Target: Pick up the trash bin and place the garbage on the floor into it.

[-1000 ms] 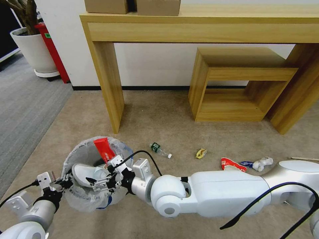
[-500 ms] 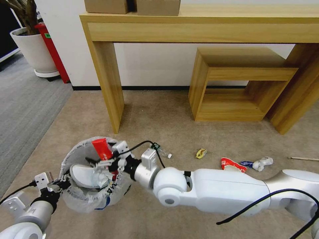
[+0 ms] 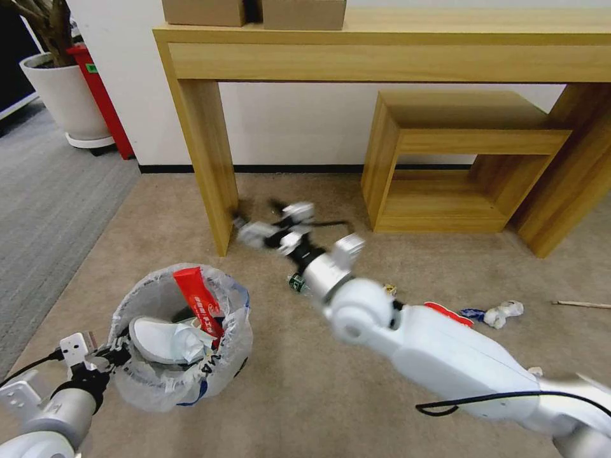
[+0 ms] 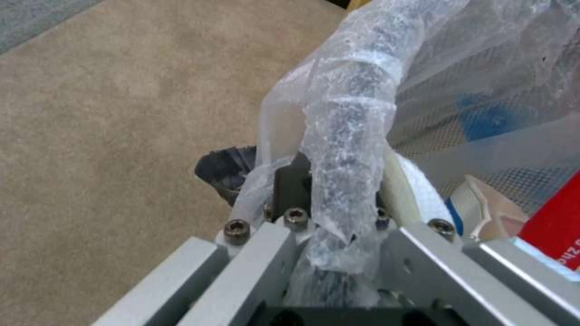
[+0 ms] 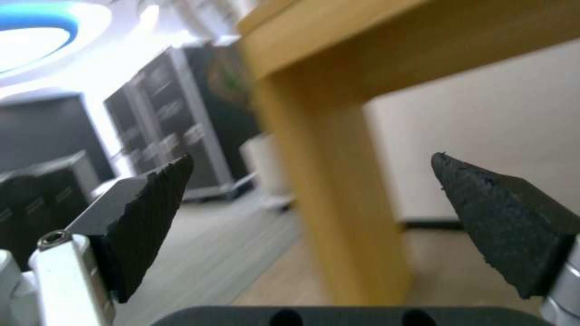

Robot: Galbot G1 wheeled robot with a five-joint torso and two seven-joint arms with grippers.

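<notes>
The trash bin, lined with a translucent bag, sits low at the left over the beige floor. A white slipper and a red wrapper lie inside it. My left gripper is shut on the bag-wrapped rim. My right gripper hovers open and empty beside the table leg, its fingers spread wide. Garbage on the carpet: a small green bottle, a red wrapper, crumpled white paper and a thin stick.
A long wooden table with cardboard boxes stands against the wall. A low wooden shelf unit sits under it at the right. A white plant pot and grey carpet are at the far left.
My right gripper has pulled out of the bin and swung up and away toward the table leg, empty. The slipper stays in the bin. The left gripper keeps its hold on the rim.
</notes>
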